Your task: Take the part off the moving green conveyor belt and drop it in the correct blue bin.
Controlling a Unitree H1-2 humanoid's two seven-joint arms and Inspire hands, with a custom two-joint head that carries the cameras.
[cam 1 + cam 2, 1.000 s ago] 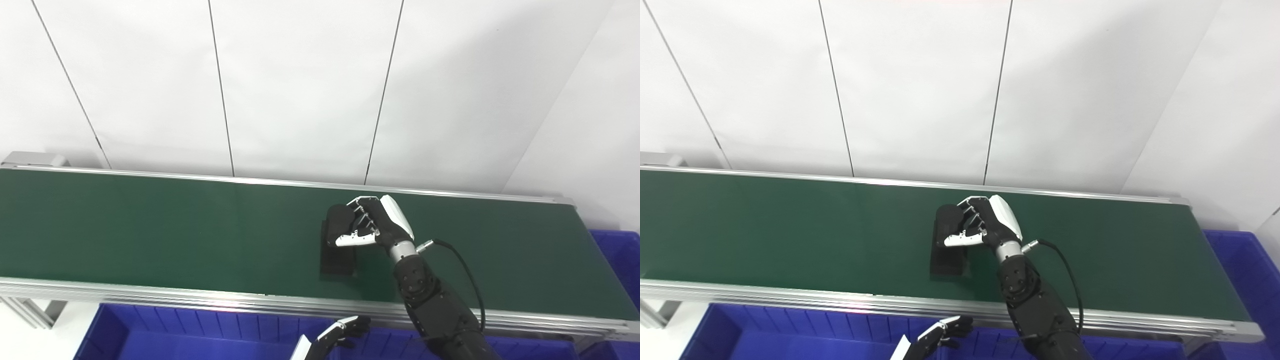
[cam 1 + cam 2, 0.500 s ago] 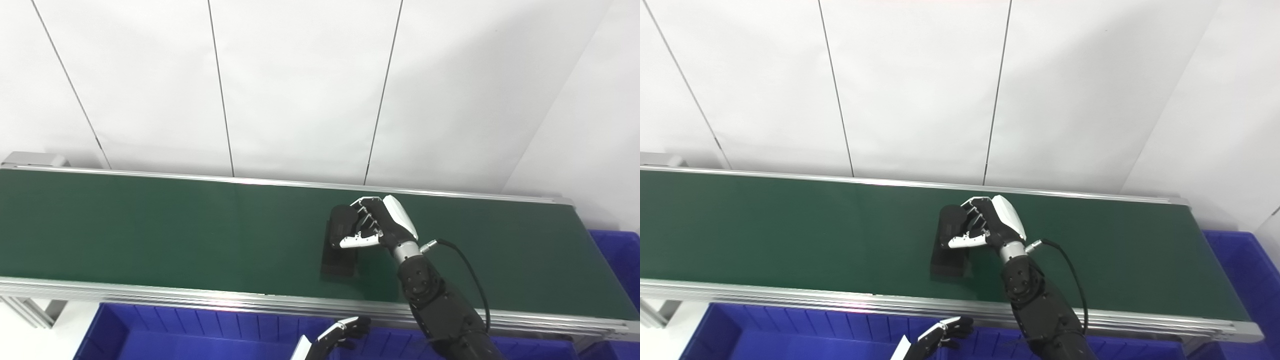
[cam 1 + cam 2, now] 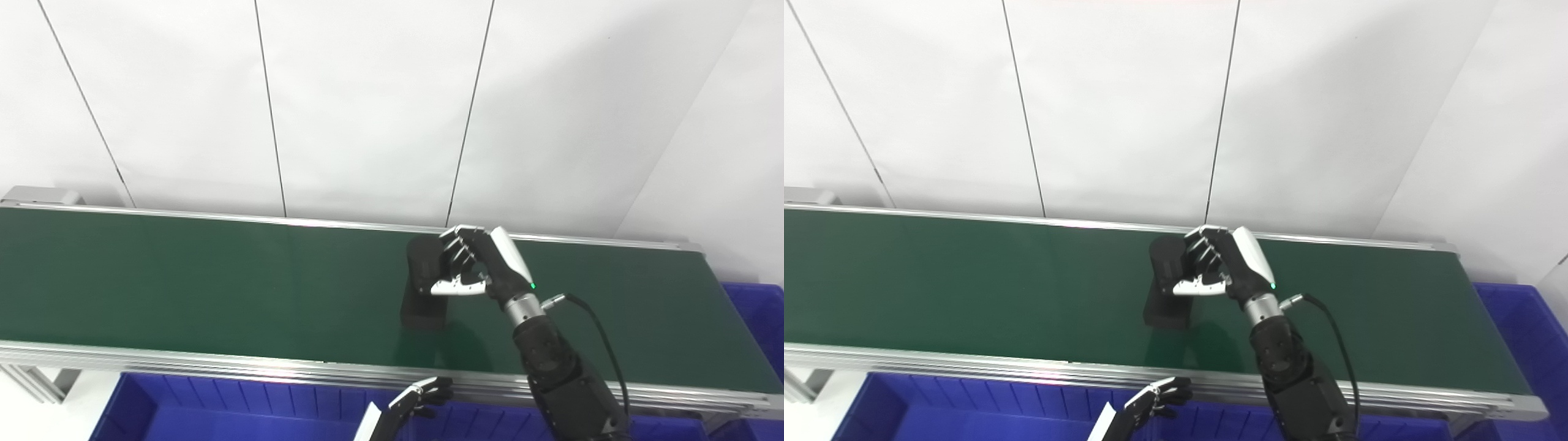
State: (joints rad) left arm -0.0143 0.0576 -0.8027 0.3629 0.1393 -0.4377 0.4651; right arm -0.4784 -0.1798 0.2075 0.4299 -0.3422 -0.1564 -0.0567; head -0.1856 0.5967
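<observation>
A black oblong part [image 3: 422, 303] hangs over the green conveyor belt [image 3: 184, 282], right of its middle. My right hand [image 3: 484, 269] is shut on the part's upper end, fingers wrapped over the far side and thumb across the front. The part's lower end points down at the belt, and a faint shadow lies on the belt below it. My left hand [image 3: 419, 395] sits low at the picture's bottom edge, over the front blue bin [image 3: 245, 410], holding nothing with its fingers loosely apart.
Silver rails [image 3: 184, 358] edge the belt at front and back. A second blue bin [image 3: 756, 312] stands past the belt's right end. A white panelled wall [image 3: 367, 110] rises behind the belt. A black cable [image 3: 597, 324] loops off my right wrist.
My right hand has risen and shifted a little to the right with the part in it. The part's upper end has come up off the belt. The left hand has barely moved.
</observation>
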